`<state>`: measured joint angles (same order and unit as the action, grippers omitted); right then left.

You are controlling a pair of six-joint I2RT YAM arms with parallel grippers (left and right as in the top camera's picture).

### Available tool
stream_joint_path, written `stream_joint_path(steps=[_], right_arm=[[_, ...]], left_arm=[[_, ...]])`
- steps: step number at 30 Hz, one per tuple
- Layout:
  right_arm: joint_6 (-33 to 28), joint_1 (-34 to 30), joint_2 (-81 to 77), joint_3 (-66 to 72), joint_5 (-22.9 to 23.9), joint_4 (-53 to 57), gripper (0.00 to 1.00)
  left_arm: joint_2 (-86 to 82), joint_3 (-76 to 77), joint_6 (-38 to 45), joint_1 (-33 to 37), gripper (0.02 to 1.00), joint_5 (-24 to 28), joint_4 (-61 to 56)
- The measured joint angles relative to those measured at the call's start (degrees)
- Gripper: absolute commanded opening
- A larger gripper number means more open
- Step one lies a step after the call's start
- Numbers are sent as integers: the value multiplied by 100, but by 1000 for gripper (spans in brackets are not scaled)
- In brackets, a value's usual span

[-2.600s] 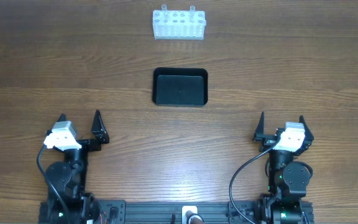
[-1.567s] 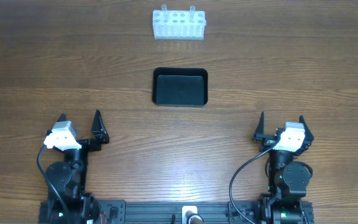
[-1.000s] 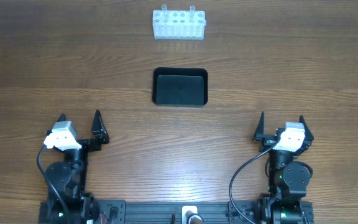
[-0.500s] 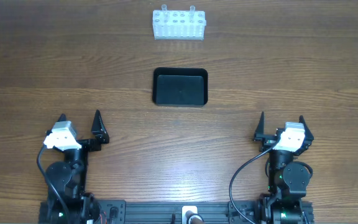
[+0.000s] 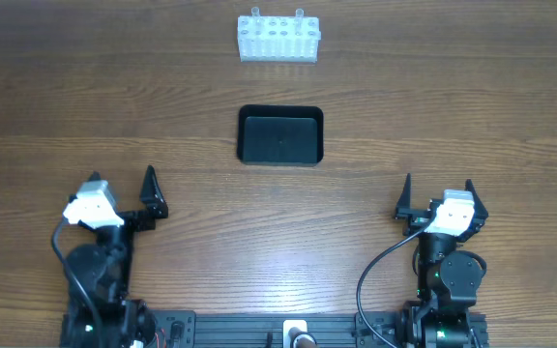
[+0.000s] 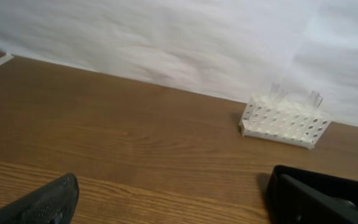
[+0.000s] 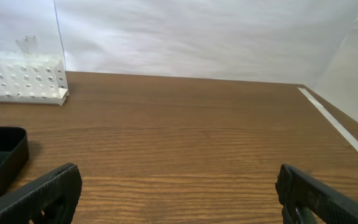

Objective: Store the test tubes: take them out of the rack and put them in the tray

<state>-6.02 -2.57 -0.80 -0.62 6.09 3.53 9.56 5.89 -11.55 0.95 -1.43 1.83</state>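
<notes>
Two test tubes (image 5: pixel 255 14) stand in one rack (image 5: pixel 278 44) near one tray (image 5: pixel 243 135); left gripper (image 5: pixel 121 176), right gripper (image 5: pixel 439 181): jaws spread.

A white plastic rack (image 5: pixel 278 40) with rows of round holes stands upright at the far side, centred. Two clear test tubes (image 5: pixel 255 14) stand upright in it, one near each end. A black rectangular tray (image 5: pixel 280 135) with rounded corners lies flat on the near side, apart from the rack.

Overhead, two wrist cameras, shared rack (image 5: pixel 278 41)
</notes>
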Motion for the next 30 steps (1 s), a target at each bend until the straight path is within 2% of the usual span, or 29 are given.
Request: stream_joint_path(steps=[13,25,30], right_arm=[[0,0,0,0,-17,2,993],[0,0,0,0,-17,4,991],[0,0,0,0,-17,4,991]], left_arm=[[3541,3523,2,-496,996,-2,232],[6111,5816,0,-1569,998,7,385],[7261,6839,0,-1963,998,17,1130]])
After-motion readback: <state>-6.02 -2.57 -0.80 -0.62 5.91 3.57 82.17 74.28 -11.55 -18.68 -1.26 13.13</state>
